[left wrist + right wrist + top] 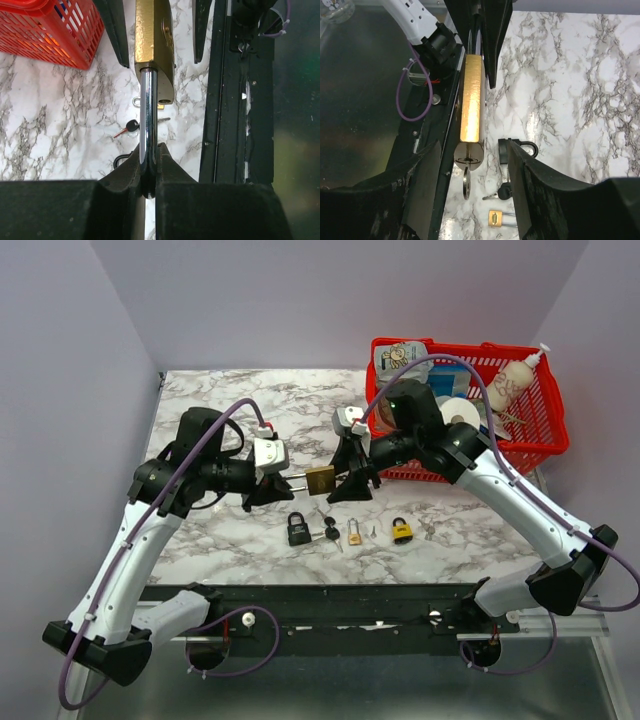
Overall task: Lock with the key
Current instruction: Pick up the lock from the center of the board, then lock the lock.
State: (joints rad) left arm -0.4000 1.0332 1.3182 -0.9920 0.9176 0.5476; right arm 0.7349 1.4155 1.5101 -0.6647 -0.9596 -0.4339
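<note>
A large brass padlock (320, 479) hangs in the air between my two grippers, above the marble table. My left gripper (272, 480) is shut on its chrome shackle (148, 115), with the brass body (154, 45) pointing away from it. A silver key (466, 182) sticks out of the keyhole at the bottom end of the body (472, 100). My right gripper (352, 480) is open, and its two fingers stand on either side of the key (472, 176) without touching it.
On the table (220, 530) below lie a black padlock (299, 530), a black-headed key (328, 533), a small brass padlock (354, 531) and a yellow padlock (402, 531). A red basket (545, 430) with several items stands at the back right.
</note>
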